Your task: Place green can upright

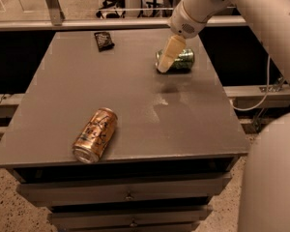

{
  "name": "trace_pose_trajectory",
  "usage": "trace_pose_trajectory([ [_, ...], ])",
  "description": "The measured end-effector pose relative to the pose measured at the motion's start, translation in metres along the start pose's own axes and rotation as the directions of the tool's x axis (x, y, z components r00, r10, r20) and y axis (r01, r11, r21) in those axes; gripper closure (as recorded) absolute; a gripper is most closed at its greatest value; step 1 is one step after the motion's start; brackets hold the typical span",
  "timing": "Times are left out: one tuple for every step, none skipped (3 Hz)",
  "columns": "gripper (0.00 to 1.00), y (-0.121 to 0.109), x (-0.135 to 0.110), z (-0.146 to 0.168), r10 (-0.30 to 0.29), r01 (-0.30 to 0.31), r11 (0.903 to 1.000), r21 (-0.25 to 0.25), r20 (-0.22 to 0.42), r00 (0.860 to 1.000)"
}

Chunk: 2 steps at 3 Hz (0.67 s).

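A: What lies nearest?

B: An orange-gold can (95, 135) on its side, by the near left edge of the table (135, 93), well apart from the work and in nobody's way.

A: And the green can (183, 59)?

B: Farther off, far right, also lying on its side, so it needs tipping onto an end. The gripper (165, 62) hangs at its left end, probably to take it there. Whether it is open or gripping cannot be told.

A: Beyond that?

B: A dark packet (104, 40), far left, out of the arm's path.
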State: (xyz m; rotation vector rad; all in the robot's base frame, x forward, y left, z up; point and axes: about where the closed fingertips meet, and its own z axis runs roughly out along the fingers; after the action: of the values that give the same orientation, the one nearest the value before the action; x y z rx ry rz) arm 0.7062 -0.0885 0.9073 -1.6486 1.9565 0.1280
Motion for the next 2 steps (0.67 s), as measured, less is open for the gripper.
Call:
trace_pose_trajectory([
  [0.0,-0.013,0.006,0.022,0.049,-0.049,0.9986,-0.017,-0.016,0.999],
  [0.0,-0.019,0.017,0.04,0.088,-0.09,0.9952,-0.038,-0.049,0.995],
])
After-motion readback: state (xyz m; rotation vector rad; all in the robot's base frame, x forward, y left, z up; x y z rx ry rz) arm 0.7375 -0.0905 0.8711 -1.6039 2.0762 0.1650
